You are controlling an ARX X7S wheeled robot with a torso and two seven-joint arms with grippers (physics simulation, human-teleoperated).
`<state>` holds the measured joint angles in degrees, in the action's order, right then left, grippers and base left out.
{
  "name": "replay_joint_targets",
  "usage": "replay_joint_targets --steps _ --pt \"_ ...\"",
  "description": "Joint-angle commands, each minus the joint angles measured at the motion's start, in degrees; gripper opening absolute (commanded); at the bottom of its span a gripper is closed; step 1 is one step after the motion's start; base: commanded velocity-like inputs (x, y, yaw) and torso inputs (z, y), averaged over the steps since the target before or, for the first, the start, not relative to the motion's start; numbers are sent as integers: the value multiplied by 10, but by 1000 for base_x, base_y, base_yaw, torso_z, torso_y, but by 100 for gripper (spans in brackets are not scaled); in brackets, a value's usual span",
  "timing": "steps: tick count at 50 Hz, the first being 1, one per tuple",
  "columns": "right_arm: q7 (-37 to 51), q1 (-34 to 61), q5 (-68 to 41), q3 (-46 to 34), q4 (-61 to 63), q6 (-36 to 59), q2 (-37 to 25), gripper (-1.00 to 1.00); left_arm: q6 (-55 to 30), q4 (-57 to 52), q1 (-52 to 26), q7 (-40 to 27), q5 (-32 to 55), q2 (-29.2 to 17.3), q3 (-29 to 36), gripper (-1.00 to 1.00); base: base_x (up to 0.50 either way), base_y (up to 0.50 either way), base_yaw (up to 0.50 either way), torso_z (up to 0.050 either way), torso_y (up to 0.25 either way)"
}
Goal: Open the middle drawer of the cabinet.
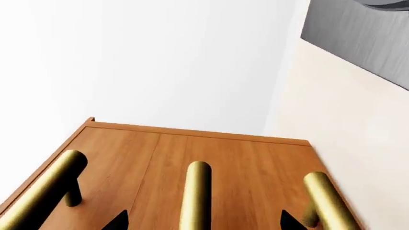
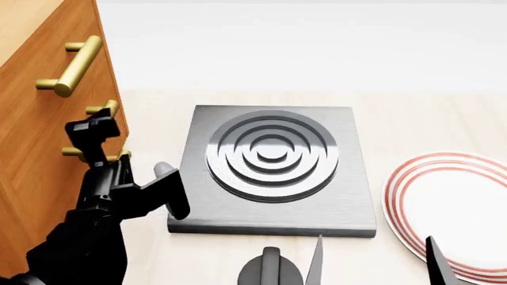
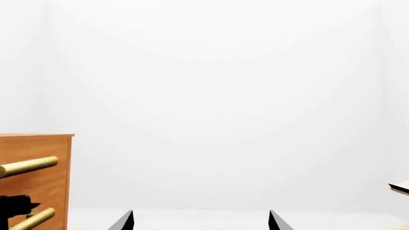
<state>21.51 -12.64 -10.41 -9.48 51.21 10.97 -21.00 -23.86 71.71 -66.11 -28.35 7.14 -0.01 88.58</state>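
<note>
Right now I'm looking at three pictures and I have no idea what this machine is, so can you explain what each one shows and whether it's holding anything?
These are simulator renders of a two-armed wheeled robot.

The head camera looks down on a pale counter. There you see the wooden cabinet, a grey stove plate and a red-rimmed plate.

The left gripper is at the cabinet's brass handles. Its own wrist camera shows the middle handle between its open fingertips, so it is lined up on the middle drawer but not clamped.

The right gripper is open, holds nothing and faces a blank white wall.
</note>
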Motion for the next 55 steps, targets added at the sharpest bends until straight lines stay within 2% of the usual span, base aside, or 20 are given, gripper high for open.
replay_joint_targets --steps 1,17,33,53,54,55 --pt "3 0 -4 1 1 0 -4 100 -9 8 4 1 -21 0 3 100 0 0 0 0 0" --pt "6 -2 -11 -4 2 -1 -8 100 -8 30 6 2 -35 0 2 100 0 0 0 0 0" --pt "11 -5 -10 -5 6 -10 -12 100 -17 33 15 0 -58 -4 -40 100 0 0 0 0 0" --pt "18 -4 -5 -9 4 -14 -16 100 -19 33 23 3 -77 -8 -13 100 0 0 0 0 0" --pt "19 -3 -5 -9 3 -14 -16 100 -19 33 23 1 -76 -7 -13 -100 0 0 0 0 0" --pt "20 -2 -4 -9 3 -13 -16 100 -19 33 23 -1 -76 -7 -12 -100 0 0 0 0 0"
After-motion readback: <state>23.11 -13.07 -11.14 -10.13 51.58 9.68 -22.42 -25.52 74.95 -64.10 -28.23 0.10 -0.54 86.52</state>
